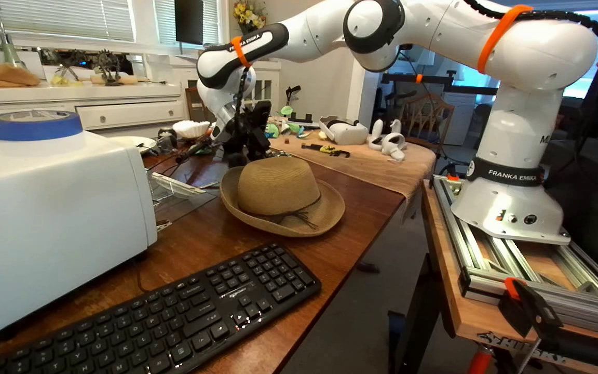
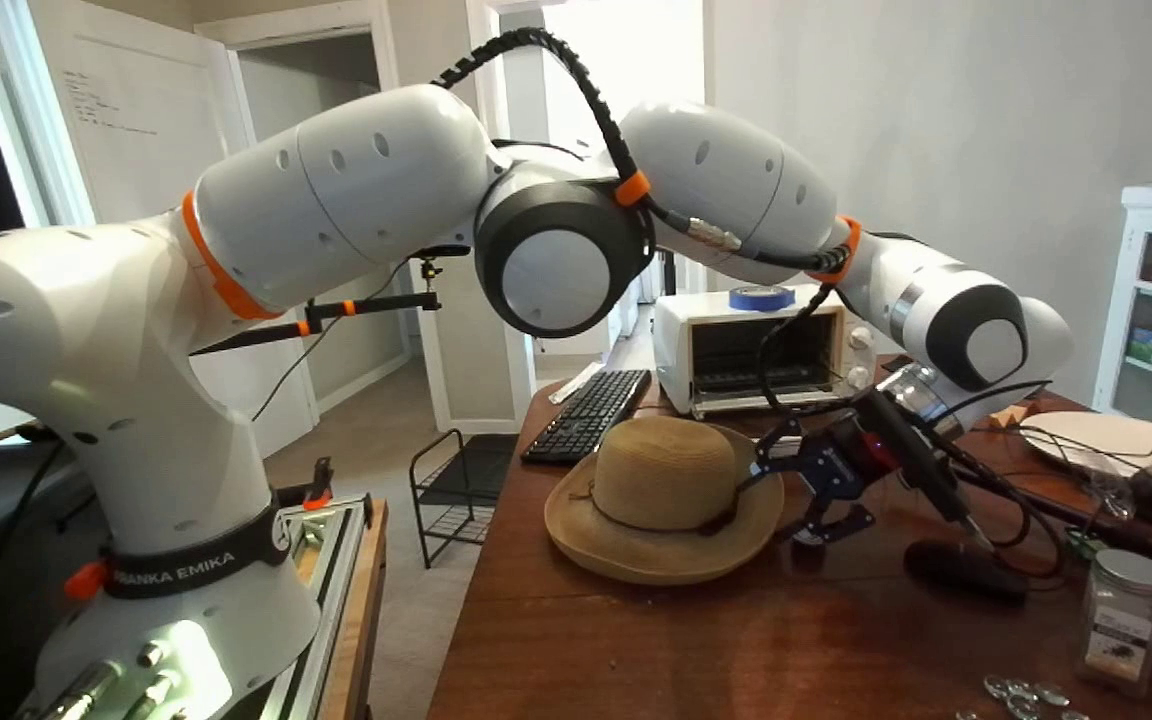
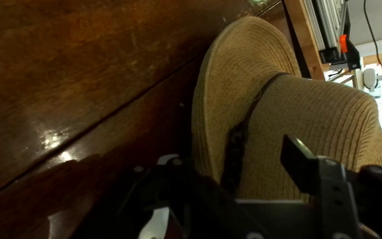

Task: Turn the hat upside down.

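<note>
Panda base (image 2: 186,620) at left in an exterior view. Black keyboard (image 2: 591,415) right of it, far part of wooden table (image 2: 556,640). Straw hat (image 2: 664,475) next, nearer, resting crown up on the table. Toaster oven (image 2: 671,350) beyond hat, blue tape roll (image 2: 762,299) on top. Gripper (image 2: 786,503) at hat's right: fingers well apart, holding nothing; whether they touch the brim, cannot tell. Lidded jar (image 2: 1126,620) near right.
</note>
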Motion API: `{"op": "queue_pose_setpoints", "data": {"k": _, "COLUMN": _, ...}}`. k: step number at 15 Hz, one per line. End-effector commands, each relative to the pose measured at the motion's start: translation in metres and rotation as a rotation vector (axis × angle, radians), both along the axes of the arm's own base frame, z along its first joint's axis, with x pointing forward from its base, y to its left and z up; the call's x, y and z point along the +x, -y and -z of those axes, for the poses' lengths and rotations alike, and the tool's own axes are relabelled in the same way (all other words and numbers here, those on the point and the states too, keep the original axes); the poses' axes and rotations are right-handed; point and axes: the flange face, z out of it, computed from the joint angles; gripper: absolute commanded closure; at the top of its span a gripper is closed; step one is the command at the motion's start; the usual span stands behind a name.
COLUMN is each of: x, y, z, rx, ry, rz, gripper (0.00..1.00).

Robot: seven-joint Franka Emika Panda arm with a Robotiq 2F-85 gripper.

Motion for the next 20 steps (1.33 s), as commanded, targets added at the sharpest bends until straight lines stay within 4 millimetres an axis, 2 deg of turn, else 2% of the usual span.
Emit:
{"op": "queue_pose_setpoints", "data": {"k": 1, "x": -0.002, "y": -0.004, "z": 0.003, "rx": 0.015, "ry": -0.005, "rz": 0.016, "gripper": 0.6}}
{"op": "queue_pose_setpoints", "data": {"k": 6, "x": -0.002, "y": -0.003, "z": 0.002, "rx": 0.018, "ry": -0.006, "rz": 0.021, "gripper": 0.99}}
{"op": "queue_pose_setpoints", "data": {"k": 11, "x": -0.002, "y": -0.002, "z": 0.0, "rx": 0.012, "ry": -0.009, "rz": 0.028, "gripper": 0.99}}
{"op": "queue_pose_setpoints", "data": {"k": 13, "x": 0.001, "y": 0.009, "z": -0.018, "rx": -0.013, "ry": 0.007, "rz": 0.05, "gripper": 0.99}}
{"op": "queue_pose_setpoints", "data": {"k": 15, "x": 0.006, "y": 0.029, "z": -0.057, "rx": -0.05, "ry": 0.056, "rz": 0.103, "gripper": 0.99}}
{"op": "queue_pose_setpoints", "data": {"k": 18, "x": 0.014, "y": 0.054, "z": -0.134, "rx": -0.094, "ry": 0.14, "rz": 0.179, "gripper": 0.99}}
{"op": "queue_pose_setpoints", "data": {"k": 20, "x": 0.018, "y": 0.062, "z": -0.195, "rx": -0.138, "ry": 0.215, "rz": 0.226, "gripper": 0.99}}
